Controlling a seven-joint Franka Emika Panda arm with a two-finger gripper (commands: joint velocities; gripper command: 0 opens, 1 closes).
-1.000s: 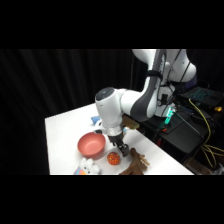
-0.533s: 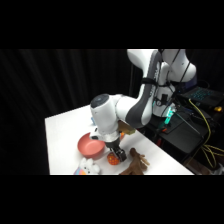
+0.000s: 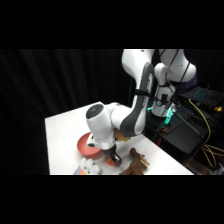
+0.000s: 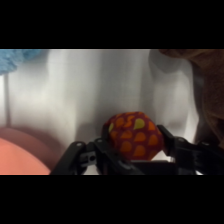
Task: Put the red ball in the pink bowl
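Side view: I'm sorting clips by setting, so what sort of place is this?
Probably a robotics lab: a white table against black curtains, with electronics and cables beside the arm's base.

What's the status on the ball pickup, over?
End effector down around the red ball, grip unconfirmed. Ball on table beside the pink bowl. Brown toy close by.
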